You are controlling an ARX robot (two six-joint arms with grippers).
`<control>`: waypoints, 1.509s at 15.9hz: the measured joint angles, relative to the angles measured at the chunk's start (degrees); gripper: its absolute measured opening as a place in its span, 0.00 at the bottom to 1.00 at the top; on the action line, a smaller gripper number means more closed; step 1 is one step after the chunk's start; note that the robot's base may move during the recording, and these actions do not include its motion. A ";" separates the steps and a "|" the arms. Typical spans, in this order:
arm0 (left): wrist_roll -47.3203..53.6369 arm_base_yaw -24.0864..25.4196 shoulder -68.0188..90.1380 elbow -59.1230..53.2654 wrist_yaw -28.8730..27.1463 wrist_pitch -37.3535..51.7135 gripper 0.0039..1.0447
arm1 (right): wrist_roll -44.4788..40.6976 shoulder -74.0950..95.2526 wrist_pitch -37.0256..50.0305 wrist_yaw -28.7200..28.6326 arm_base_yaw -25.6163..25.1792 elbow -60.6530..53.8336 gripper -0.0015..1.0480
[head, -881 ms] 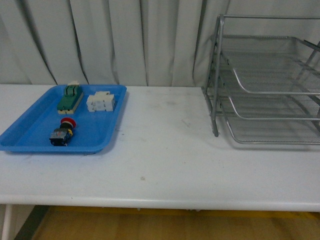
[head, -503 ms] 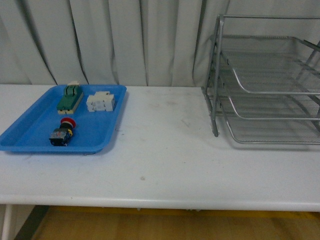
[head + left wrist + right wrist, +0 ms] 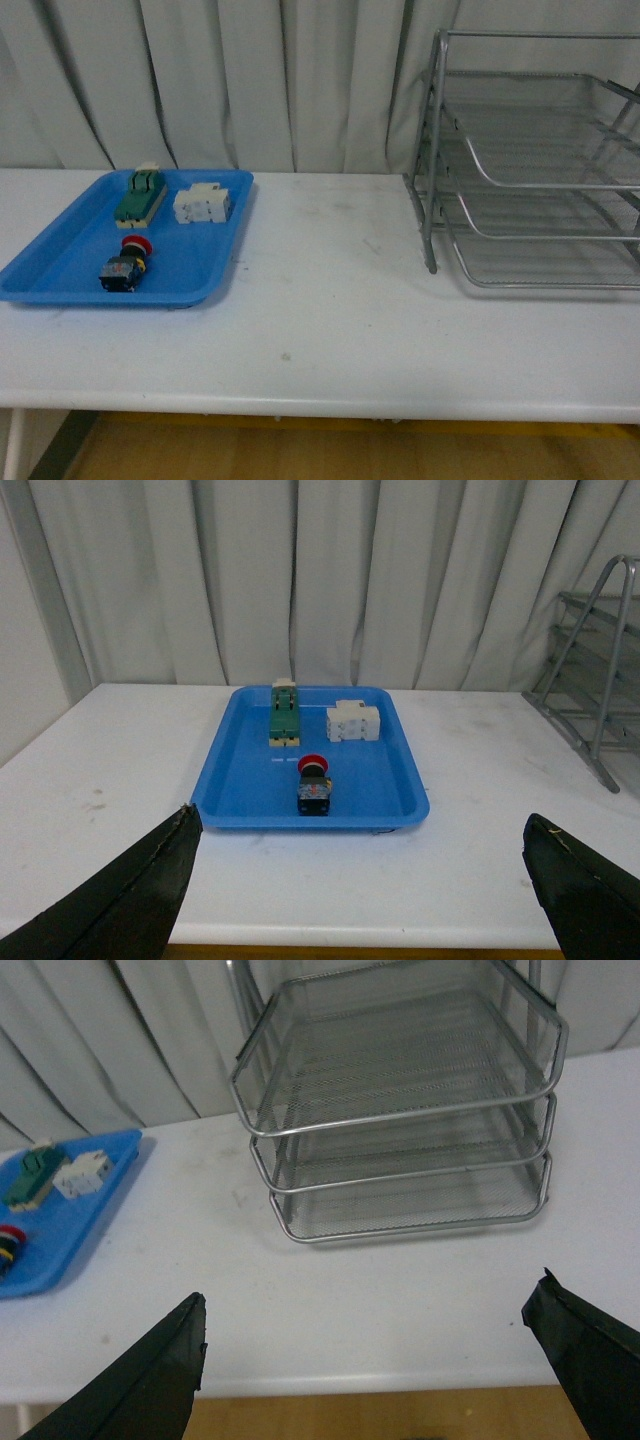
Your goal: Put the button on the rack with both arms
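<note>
Two claws are wide apart and hold nothing. The left gripper (image 3: 360, 817) has its dark fingers (image 3: 135, 895) spread far from each other. The right gripper (image 3: 372, 1290) is spread the same way.

The button (image 3: 126, 262) lies on its side in the blue tray (image 3: 60, 275), near the tray's front edge. Its red cap points to the tray's back edge. The green switch block (image 3: 140, 195) sits by the back edge of the tray. The white block (image 3: 202, 204) is just beside it, near the back right corner. The tray is at the left end of the table (image 3: 330, 320). The rack (image 3: 530, 180) stands at the right end, well apart from the tray, and I see nothing on its shelves.

I think this is the very start, the step of reaching for the rack's shelf with the right claw; the button is not yet picked up. The left claw faces the tray, but it is still while the right claw goes first. The left one then needs to come down over the button and close on the dark body, not on the round cap. It must not bump the two blocks behind. The right claw faces the rack and could pull out the shelf for the button.
</note>
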 joint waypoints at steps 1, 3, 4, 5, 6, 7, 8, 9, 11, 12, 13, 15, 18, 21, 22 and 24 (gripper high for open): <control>0.00 0.00 0.00 0.00 0.00 0.00 0.94 | 5.18 9.77 6.84 -2.10 -1.70 2.05 0.94; 0.00 0.00 0.00 0.00 0.00 0.00 0.94 | 16.28 27.71 19.76 -3.50 -2.01 6.69 0.94; 0.00 0.00 0.00 0.00 0.00 0.00 0.94 | 21.77 35.74 24.30 -4.04 -2.01 9.60 0.94; -0.02 0.00 0.00 0.00 0.00 0.00 0.94 | 26.53 42.84 27.10 -4.09 -1.70 12.59 0.94; -0.02 0.00 0.00 0.00 0.00 0.00 0.94 | 31.50 49.09 29.40 -4.26 -1.62 15.19 0.94; 0.00 0.00 0.00 0.00 0.00 -0.02 0.94 | 36.61 54.58 29.97 -4.04 -1.64 18.10 0.94; -0.02 0.00 0.00 0.00 0.00 0.00 0.94 | 41.07 59.49 31.06 -3.69 -1.64 21.18 0.94; -0.02 0.00 0.00 0.00 0.00 0.00 0.94 | 43.95 63.28 32.72 -3.39 -1.64 23.58 0.94; 0.00 0.00 0.00 0.00 0.00 0.00 0.94 | 48.68 69.42 32.89 -2.36 -1.31 28.61 0.94; 0.00 0.00 0.00 0.00 0.00 -0.02 0.94 | 49.59 71.36 32.11 -1.88 -1.09 30.77 0.94; -0.02 0.00 0.00 0.00 0.00 0.00 0.94 | 50.16 73.31 31.56 -1.53 -0.72 33.20 0.94; 0.00 0.00 0.00 0.00 0.00 0.00 0.94 | 50.88 76.30 28.96 -0.96 -0.07 37.97 0.94; 0.00 0.00 0.00 0.00 0.00 0.00 0.94 | 52.04 80.98 25.59 0.59 0.72 44.26 0.94; -0.02 0.00 0.00 0.00 0.00 0.00 0.94 | 54.23 85.88 27.26 2.54 1.49 48.63 0.65; -0.02 0.00 0.00 0.00 0.00 0.00 0.94 | 56.22 87.25 28.35 3.21 1.64 48.94 0.53; 0.00 0.00 0.00 0.00 0.00 0.00 0.94 | 60.19 87.82 32.76 3.65 1.55 48.17 0.31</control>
